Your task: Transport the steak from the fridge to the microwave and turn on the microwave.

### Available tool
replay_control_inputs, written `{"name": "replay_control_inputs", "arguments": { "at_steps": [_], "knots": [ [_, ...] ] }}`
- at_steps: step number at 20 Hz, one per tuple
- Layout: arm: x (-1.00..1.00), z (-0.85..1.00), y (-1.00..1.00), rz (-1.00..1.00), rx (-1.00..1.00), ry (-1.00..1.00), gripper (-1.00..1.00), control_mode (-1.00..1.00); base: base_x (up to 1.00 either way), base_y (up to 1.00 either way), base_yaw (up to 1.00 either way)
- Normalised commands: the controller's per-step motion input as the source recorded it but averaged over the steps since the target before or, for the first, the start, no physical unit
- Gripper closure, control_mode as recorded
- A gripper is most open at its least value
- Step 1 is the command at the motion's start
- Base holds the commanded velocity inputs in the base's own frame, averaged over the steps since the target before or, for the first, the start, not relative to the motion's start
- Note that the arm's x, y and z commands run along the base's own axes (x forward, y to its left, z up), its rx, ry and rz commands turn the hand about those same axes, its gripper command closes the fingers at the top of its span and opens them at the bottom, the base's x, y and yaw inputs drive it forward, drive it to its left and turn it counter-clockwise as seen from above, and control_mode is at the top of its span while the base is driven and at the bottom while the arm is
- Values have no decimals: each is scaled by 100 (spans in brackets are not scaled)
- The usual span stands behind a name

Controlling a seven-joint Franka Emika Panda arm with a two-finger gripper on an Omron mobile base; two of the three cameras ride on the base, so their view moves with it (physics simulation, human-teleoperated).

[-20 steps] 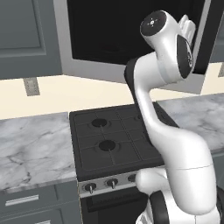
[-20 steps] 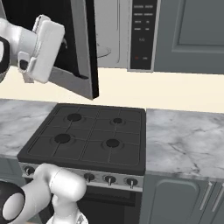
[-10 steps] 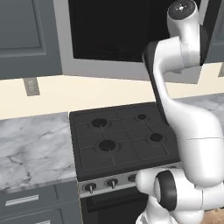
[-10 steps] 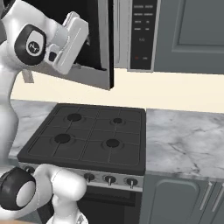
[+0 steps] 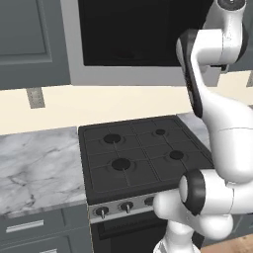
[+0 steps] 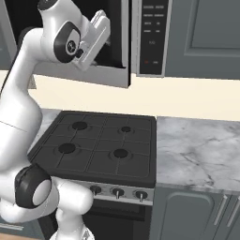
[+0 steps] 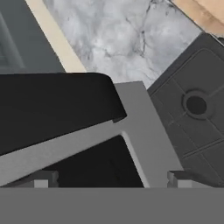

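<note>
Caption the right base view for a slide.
White arm's open tool at the silver-grey dark-glass microwave door, above the black four-burner stove.

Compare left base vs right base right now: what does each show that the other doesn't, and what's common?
Left base alone: a grey upper cabinet left of the microwave and a wall outlet.

Right base alone: the microwave's black button panel, the end effector raised at the door's edge, and the marble counter right of the stove.

Both: the black four-burner stove with front knobs, and the microwave above it.
</note>
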Motion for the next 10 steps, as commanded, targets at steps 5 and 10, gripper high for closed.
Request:
{"name": "replay_control_inputs", "arguments": {
  "at_steps": [5,10],
  "knots": [
    [40,-3,-1,21,13,-18,-100,-100,0,0,0],
    [36,-3,0,21,13,-20,-100,-100,0,0,0]
  ]
}}
